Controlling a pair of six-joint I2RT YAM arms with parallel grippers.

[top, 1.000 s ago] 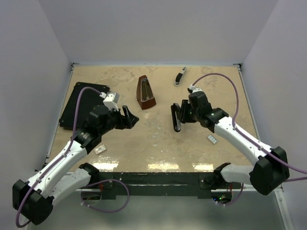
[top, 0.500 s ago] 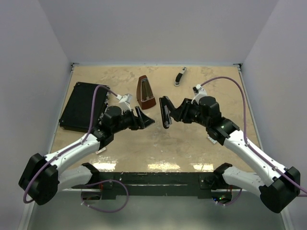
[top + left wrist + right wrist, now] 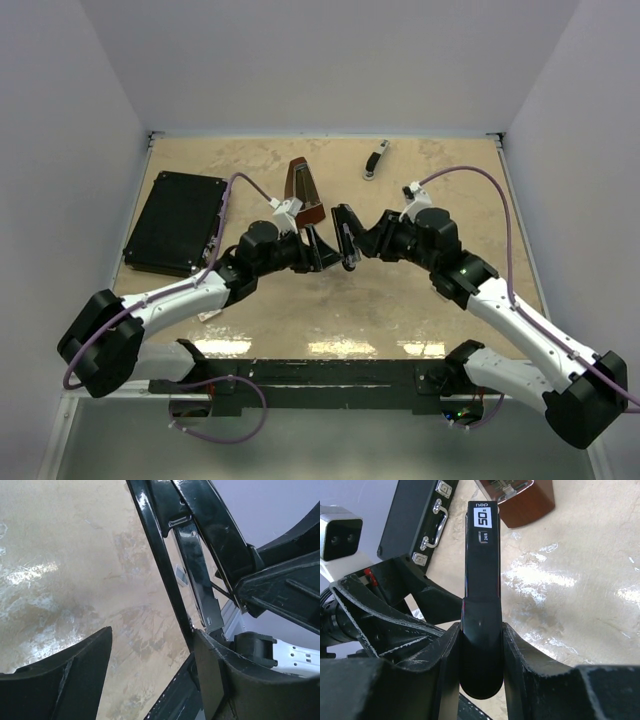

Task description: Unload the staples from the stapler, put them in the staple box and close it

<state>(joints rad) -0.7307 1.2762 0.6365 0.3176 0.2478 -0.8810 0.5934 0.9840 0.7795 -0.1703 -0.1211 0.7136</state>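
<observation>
The stapler [image 3: 345, 238] hangs above the middle of the table, and my right gripper [image 3: 364, 240] is shut on its rounded rear end. In the right wrist view the black stapler [image 3: 481, 580] stands up between the two fingers, label at the top. My left gripper [image 3: 326, 250] is open just left of it. In the left wrist view the stapler's long bars [image 3: 195, 565] are spread apart, and the thin lower bar runs down to the right finger [image 3: 212, 675]. The gap of the left gripper [image 3: 152, 645] holds nothing. I cannot make out the staples.
A brown metronome [image 3: 303, 190] stands just behind the grippers. A flat black case [image 3: 175, 222] lies at the left. A small black-and-silver tool [image 3: 375, 160] lies near the back edge. A small pale piece [image 3: 207, 315] lies beside my left forearm.
My left arm has swung right, up to the stapler, its jaws a little narrower. My right arm has carried the stapler left towards the middle.
</observation>
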